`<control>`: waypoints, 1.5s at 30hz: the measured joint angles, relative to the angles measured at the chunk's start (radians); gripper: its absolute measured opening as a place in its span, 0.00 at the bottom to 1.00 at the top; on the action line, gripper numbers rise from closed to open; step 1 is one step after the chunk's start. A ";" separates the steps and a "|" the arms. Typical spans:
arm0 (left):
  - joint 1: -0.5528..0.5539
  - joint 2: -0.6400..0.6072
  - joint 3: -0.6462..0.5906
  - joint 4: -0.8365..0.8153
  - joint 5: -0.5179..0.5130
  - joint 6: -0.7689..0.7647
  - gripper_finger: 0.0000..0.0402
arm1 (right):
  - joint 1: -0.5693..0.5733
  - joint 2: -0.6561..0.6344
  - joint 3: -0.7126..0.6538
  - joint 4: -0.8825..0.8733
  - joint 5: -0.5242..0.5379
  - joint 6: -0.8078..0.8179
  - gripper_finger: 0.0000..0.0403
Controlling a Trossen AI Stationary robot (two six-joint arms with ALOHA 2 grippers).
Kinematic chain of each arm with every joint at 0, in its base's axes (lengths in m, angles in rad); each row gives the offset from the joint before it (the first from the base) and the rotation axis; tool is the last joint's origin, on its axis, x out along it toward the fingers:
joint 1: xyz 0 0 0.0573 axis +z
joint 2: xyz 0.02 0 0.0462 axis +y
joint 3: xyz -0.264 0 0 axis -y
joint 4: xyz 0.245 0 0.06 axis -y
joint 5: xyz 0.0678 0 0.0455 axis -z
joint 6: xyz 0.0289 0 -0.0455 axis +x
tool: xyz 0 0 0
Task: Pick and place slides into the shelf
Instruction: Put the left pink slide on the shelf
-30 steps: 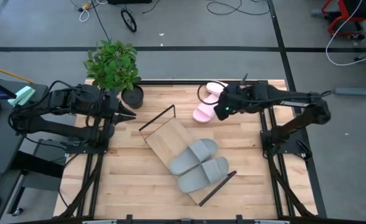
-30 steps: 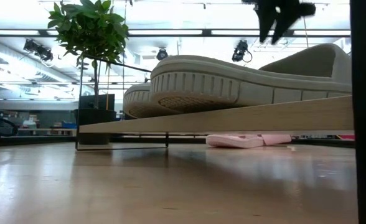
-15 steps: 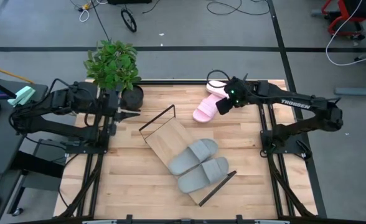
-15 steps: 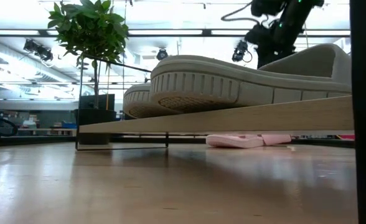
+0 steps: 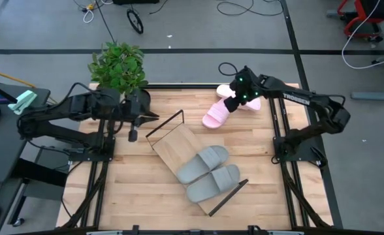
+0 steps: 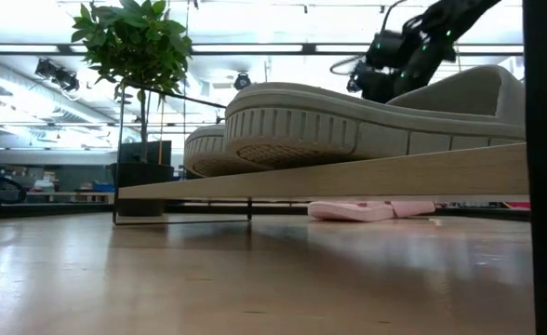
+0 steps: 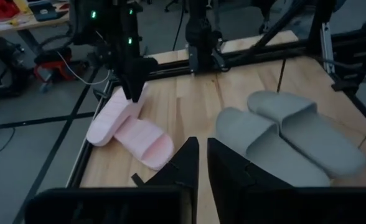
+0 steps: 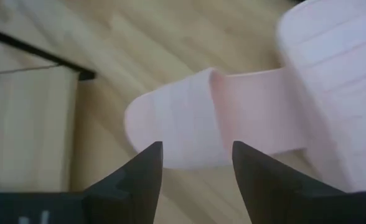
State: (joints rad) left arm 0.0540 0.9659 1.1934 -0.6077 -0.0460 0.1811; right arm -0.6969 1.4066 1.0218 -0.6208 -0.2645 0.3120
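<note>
L gripper [image 5: 154, 117] waits near the plant pot [image 5: 140, 101] at the desk's [image 5: 133, 196] far-left part, off the shelf's near frame end; jaws pressed almost together per its wrist view, holding nothing.

Mid-desk: shelf [image 5: 172, 147] lies diagonally, and both grey slides [image 5: 208, 173] sit side by side on its board toward the front-right end. The back-left half of the board is bare, so there's room for the other pair.

Far right: both pink slides [image 5: 218, 112] still on the desk, near the back edge, one overlapping or touching the other. R gripper [image 5: 234, 103] hangs right above them; in its wrist view the jaws are spread, straddling the strap/toe end of the nearer pink slide [image 8: 189, 121], not yet closed on it.

Risks, judged from here:
- Foam is chunky and soft; a pinch on the strap edge only could slip, or let the slide swing and drop en route.
- The pair touches, so closing or lifting may drag or flip the second one toward the back edge.
- Placing: free board is next to the grey pair and the thin black frame end; a low carry could snag the frame or nudge the greys off.
- L arm sits close to that same end, so clash possible if both move in.
</note>
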 joint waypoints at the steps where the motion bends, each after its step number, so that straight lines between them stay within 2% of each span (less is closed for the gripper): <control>1: 0.000 0.009 0.000 0.013 -0.001 -0.013 0.09 | -0.010 0.017 0.000 0.009 -0.032 -0.015 0.49; 11: 0.000 0.054 0.000 0.024 -0.005 -0.093 0.06 | -0.063 0.158 0.000 0.076 -0.110 -0.147 0.49; 25: 0.000 0.062 0.001 0.073 -0.006 -0.092 0.05 | -0.073 0.293 0.000 0.180 -0.156 -0.178 0.49; 31: 0.000 0.062 0.001 0.073 -0.006 -0.091 0.05 | -0.073 0.348 0.000 0.184 -0.230 -0.156 0.48; 34: 0.000 0.062 0.001 0.072 -0.006 -0.091 0.04 | -0.067 0.362 0.000 0.184 -0.250 -0.148 0.39; 38: 0.000 0.062 0.001 0.072 -0.006 -0.091 0.03 | -0.044 0.313 -0.001 0.180 -0.250 -0.120 0.10; 39: 0.000 0.062 0.001 0.072 -0.006 -0.091 0.03 | -0.036 0.285 -0.002 0.177 -0.248 -0.109 0.05; 45: 0.000 0.062 0.001 0.071 -0.006 -0.091 0.05 | -0.021 0.075 -0.003 0.180 -0.276 0.050 0.03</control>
State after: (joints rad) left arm 0.0540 1.0279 1.1942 -0.5369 -0.0525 0.0906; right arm -0.7180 1.4818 1.0183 -0.4404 -0.5409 0.3617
